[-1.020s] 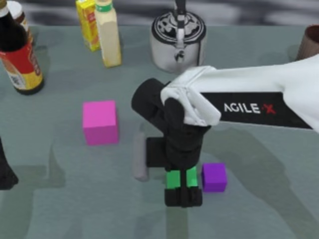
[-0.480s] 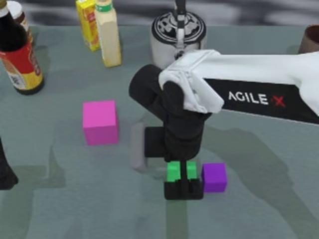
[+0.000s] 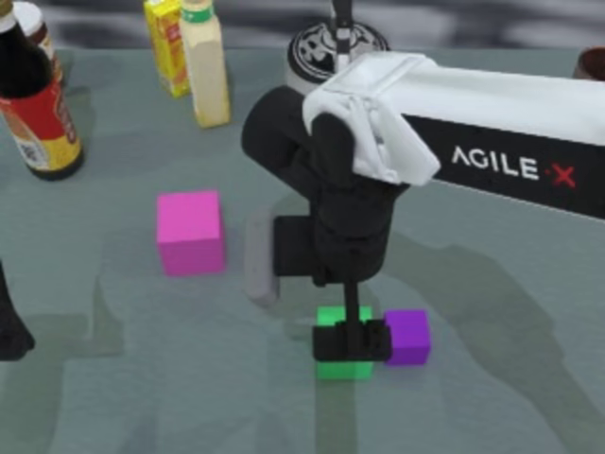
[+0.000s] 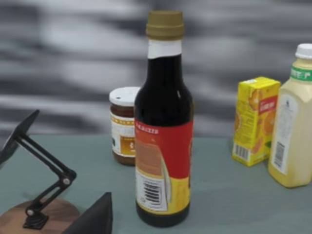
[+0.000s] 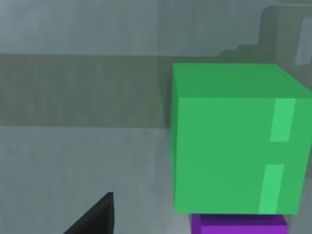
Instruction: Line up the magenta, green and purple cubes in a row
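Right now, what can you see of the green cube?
The green cube is plain, matte and bright green, sitting flat on the table near the front centre. The purple cube sits right against its right side. The right gripper hangs directly above it, covering its middle; the wrist view shows it unclamped.

I'm seeing a dark glass sauce bottle with a red and yellow label [image 3: 36, 99] standing at the grey-green counter's [image 3: 113, 397] far left, a brown jar with a white lid [image 4: 123, 124] behind it. A yellow juice carton [image 3: 166, 44] is sitting beside a cream squeeze bottle with a green collar [image 3: 206, 64]. A silver kettle [image 3: 317, 52] is standing mid-back.
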Robot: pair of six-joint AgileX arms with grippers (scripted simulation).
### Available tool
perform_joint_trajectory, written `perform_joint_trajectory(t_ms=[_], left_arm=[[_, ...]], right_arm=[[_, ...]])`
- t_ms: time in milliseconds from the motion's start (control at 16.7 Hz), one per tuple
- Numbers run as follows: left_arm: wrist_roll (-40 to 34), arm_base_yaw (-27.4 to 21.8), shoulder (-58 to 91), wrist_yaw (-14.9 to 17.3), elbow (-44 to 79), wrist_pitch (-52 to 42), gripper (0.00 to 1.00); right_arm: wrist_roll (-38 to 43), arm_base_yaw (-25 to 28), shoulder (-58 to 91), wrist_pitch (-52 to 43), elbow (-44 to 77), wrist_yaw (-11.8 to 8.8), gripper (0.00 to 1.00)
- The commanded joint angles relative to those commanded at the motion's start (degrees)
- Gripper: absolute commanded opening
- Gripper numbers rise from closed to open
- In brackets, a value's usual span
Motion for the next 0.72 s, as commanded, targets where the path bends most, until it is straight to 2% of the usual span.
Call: perform_joint_trajectory(t_ms=[300,480,720], left_arm=[[-1.5,-1.4,5.9,0.2,5.9,-3.9,1.00],[-4.0,-3.3,16.6,0.2,16.1,-10.2,1.00],[-8.2,-6.6,38.9,0.1,34.2,-21.9,1.00]], right_arm=[[1.8,-2.7,-5.7,4.1,-4.1,-0.5,1.00],[5.3,-7.2,-16.2,10.7,-11.7,-1.3,1.00],[12.2,-15.4,-36.8,21.5,-26.7,-2.4,1.00]])
